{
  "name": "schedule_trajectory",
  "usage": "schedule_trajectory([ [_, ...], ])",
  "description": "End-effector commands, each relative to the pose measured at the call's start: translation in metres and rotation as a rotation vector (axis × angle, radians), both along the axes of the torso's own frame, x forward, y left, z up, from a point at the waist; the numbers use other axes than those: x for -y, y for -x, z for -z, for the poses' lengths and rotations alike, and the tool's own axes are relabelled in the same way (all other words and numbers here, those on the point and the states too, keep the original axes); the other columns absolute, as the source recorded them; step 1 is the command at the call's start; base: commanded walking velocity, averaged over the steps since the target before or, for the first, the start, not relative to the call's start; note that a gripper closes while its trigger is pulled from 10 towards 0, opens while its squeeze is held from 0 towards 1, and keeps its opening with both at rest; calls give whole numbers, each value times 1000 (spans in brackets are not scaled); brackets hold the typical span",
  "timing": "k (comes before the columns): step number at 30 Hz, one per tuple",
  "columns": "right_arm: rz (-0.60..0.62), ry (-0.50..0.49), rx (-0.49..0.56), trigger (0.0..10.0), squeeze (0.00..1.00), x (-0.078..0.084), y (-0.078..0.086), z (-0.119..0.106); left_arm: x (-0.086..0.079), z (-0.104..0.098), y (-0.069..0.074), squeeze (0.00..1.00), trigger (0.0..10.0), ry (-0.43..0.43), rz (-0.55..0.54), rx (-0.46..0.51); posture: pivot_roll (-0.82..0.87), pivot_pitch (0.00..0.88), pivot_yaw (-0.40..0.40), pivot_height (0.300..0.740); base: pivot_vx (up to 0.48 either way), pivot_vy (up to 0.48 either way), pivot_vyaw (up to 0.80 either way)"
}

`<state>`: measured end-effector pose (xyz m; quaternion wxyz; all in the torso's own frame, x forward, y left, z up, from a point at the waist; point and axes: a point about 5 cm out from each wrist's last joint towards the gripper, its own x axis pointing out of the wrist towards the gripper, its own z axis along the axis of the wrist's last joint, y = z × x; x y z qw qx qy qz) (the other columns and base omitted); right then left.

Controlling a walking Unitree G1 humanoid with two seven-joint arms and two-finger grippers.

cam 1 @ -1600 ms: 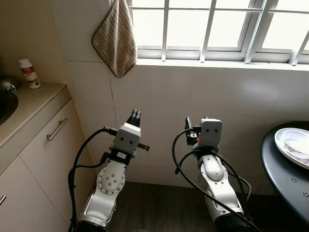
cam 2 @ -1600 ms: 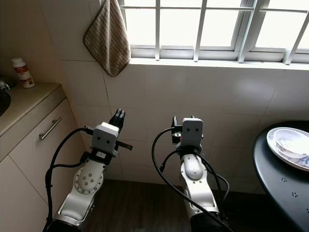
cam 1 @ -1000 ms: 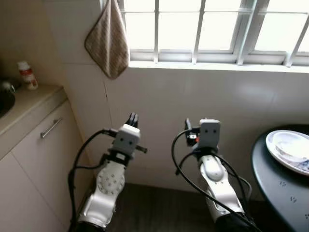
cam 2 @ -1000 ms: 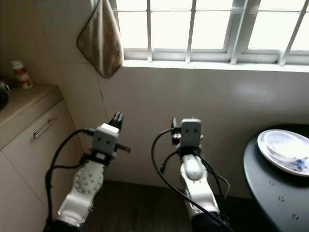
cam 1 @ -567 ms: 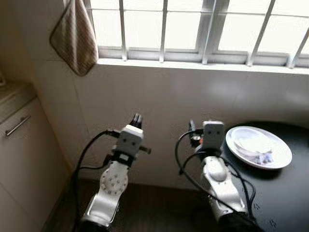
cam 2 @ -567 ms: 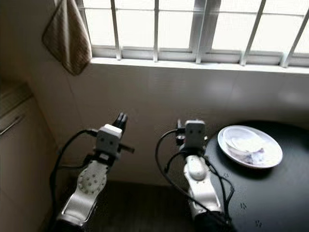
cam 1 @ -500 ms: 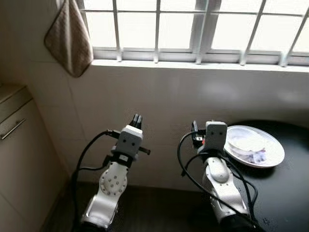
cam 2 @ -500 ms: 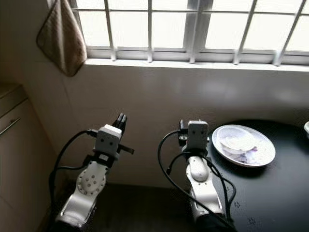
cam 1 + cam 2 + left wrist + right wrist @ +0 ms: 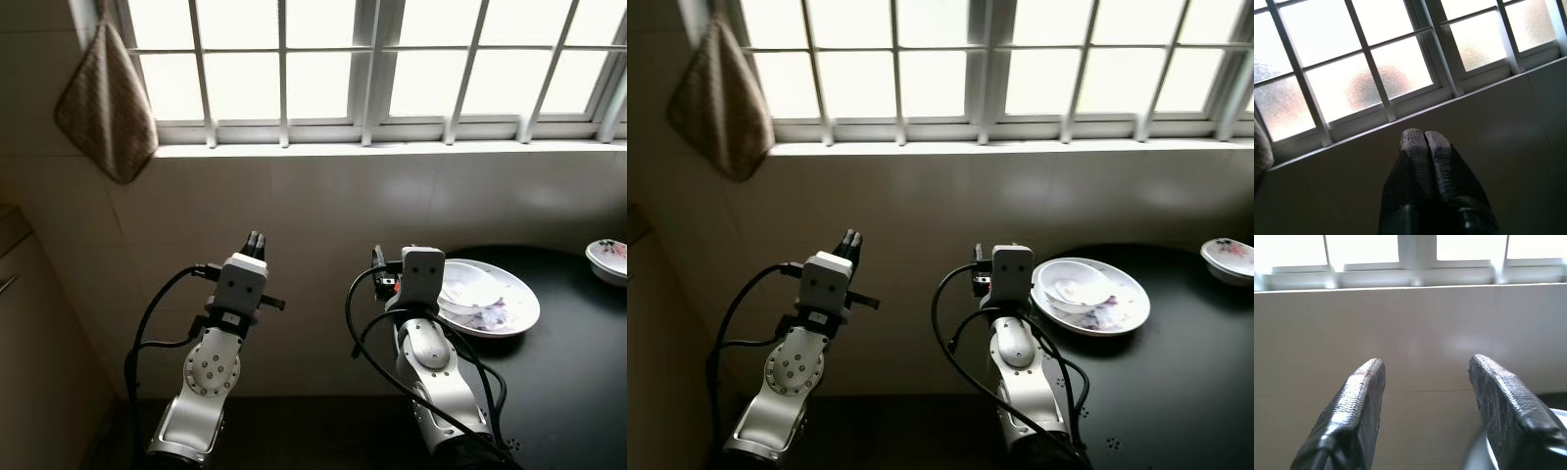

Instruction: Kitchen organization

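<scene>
1. Left eye view: The robot faces a white tiled wall under a big barred window. A brown cloth hangs up high on the left side. A dark round table sits on the right, and its far side is cut off by the picture's edge. On it lies a wide white plate with a white bowl in it (the right arm hides the plate's near left rim). A second small bowl sits further right, half cut off. The left gripper is held up in front of the wall with nothing in it. The right gripper is mostly hidden behind its own wrist box.

2. Right eye view: Same scene, seen a little from the side. Here more of the small bowl shows, with a faint pattern inside, too small to read. The floor is dark and hard to make out.

3. Left wrist view: The two black fingers press together at the tips, so the jaws are closed on nothing. Behind them are the frosted panes (a blurry dark blob shows through one) and a bit of the cloth at the edge.

4. Right wrist view: The two fingers stand well apart, so the jaws are wide open and empty. They point at the wall. A sliver of the plate peeks past one finger.
</scene>
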<state>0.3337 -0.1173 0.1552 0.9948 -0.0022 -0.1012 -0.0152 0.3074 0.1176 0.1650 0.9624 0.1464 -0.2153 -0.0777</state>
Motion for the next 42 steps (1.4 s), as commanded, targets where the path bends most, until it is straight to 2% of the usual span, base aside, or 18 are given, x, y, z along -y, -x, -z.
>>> schedule_trajectory([
  [1,11,7,0,10000,0,2,-1,-1,4,0,0,0,10000,4,14,-5,28,0,-8,740,315,0,0],
  [12,14,2,-13,10000,0,2,-2,1,4,1,-1,0,10000,2,13,-10,27,0,-7,740,273,0,0],
  [17,33,5,-37,10000,0,5,-2,4,6,1,-1,0,10000,8,22,-11,27,0,-7,740,0,0,0],
  [21,50,2,-52,10000,0,7,-3,6,6,2,0,0,10000,9,24,-10,26,0,-7,740,0,0,-800],
  [30,106,59,-76,10000,0,19,-6,10,6,4,0,0,10000,7,25,-17,27,0,-9,740,0,0,-178],
  [35,105,87,-126,10000,0,27,-10,18,7,5,0,0,10000,4,29,-21,26,0,-7,740,0,0,0],
  [37,157,107,-175,10000,0,42,-11,25,7,5,0,0,10000,2,30,-22,29,0,-9,740,0,0,0],
  [38,157,107,-175,10000,0,42,-11,25,7,5,0,0,10000,2,30,-22,29,0,-9,740,0,0,0],
  [39,208,121,-206,10000,0,54,-12,29,7,5,0,0,10000,1,30,-23,29,0,-9,740,0,0,0],
  [40,208,121,-206,10000,0,54,-12,29,7,5,0,0,10000,1,30,-23,29,0,-9,740,0,0,0],
  [42,243,116,-222,10000,0,66,-12,31,6,5,0,0,10000,0,28,-25,26,0,-5,740,0,0,0],
])
